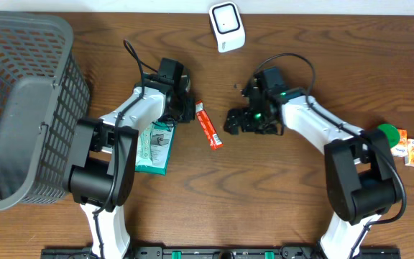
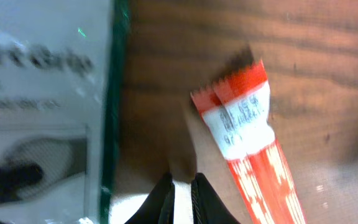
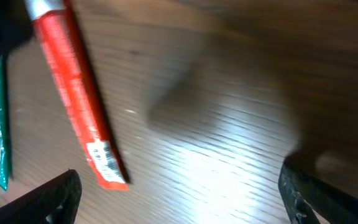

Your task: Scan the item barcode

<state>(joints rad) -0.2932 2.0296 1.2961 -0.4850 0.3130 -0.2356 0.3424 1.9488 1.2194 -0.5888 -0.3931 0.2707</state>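
overhead: the red stick packet (image 1: 208, 126) lies flat on the table (image 1: 300, 43), between the left gripper (image 1: 187, 111) and the right gripper (image 1: 234, 121). the white scanner (image 1: 226, 26) sits well apart from it.
left wrist: the fingers (image 2: 209, 200) are almost closed, with nothing between them. the packet lies just beside them.
right wrist: the fingers (image 3: 58, 199) are spread wide and hold nothing. the packet's end lies near one finger.

We see a red stick packet (image 1: 208, 124) with a white printed band, a green-edged white pouch (image 1: 154, 146), a grey lattice basket (image 1: 70, 86) and the brown wood-grained table (image 1: 264, 194).
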